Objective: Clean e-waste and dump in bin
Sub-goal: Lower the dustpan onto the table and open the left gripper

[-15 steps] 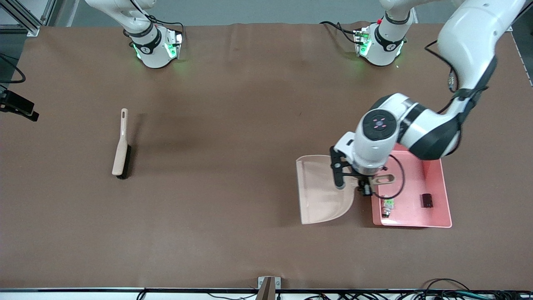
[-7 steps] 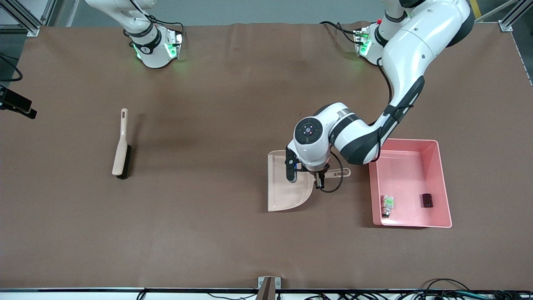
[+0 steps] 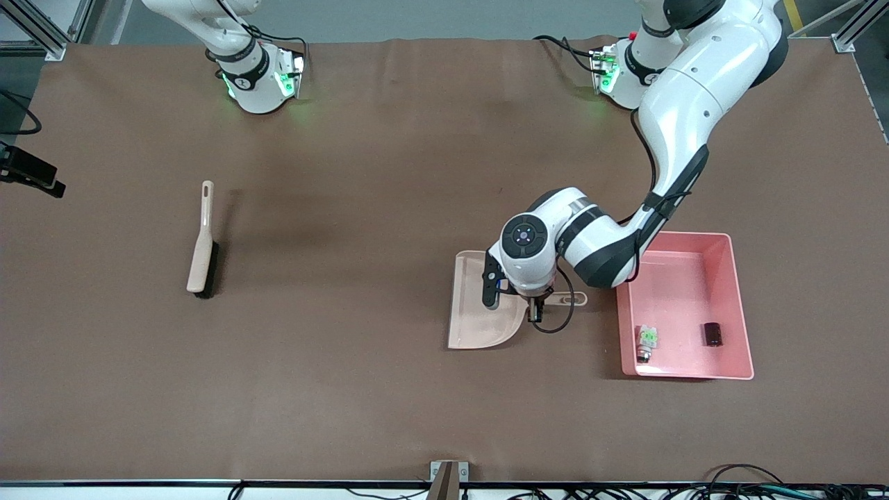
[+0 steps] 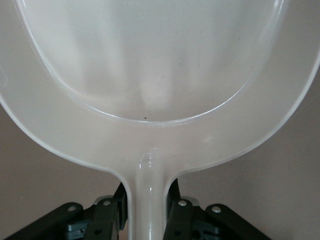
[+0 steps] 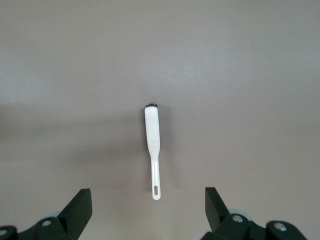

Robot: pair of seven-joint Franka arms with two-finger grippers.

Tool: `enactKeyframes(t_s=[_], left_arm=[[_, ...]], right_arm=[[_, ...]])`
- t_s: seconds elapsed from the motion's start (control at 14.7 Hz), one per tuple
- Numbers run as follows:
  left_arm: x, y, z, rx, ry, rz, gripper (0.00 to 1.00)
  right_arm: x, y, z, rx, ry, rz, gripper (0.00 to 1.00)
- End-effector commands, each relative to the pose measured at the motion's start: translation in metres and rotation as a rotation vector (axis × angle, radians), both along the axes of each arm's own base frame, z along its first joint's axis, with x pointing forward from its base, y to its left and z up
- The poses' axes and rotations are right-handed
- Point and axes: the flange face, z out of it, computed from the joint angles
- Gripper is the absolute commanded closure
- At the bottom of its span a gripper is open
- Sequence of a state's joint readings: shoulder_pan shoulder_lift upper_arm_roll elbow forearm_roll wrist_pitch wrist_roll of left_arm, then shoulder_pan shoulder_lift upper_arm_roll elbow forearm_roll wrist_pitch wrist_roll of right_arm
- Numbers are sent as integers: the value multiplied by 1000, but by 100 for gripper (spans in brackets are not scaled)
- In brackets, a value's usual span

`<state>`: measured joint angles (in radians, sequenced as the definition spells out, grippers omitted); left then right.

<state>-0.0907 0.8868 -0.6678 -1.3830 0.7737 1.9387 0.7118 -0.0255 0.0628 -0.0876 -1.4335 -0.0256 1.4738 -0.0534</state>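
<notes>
The pink bin sits toward the left arm's end of the table. In it lie the white block with green and orange marks and the dark stubby cylinder. My left gripper is shut on the handle of the beige dustpan, which lies flat and low beside the bin. In the left wrist view the handle runs between the fingers and the empty pan fills the picture. My right gripper is open and empty, high over the brush.
The beige brush with dark bristles lies on the brown table toward the right arm's end. A small grey piece lies in the bin beside the white block. Cables run along the table edge nearest the front camera.
The left arm has carried the dustpan away from the bin's rim toward the table's middle and brought it lower. The bin, its parts and the brush have not moved.
</notes>
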Motion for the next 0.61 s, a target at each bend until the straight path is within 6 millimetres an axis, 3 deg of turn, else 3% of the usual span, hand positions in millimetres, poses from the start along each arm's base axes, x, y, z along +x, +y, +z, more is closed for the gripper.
enactKeyframes(t_s=[0.0, 0.54], left_arm=[[7, 7, 2, -16, -4, 69, 90], [10, 16, -8, 13, 1, 33, 90]], right_arm=[[-2, -2, 5, 14, 1, -3, 0], [-3, 2, 4, 18, 11, 2, 0]])
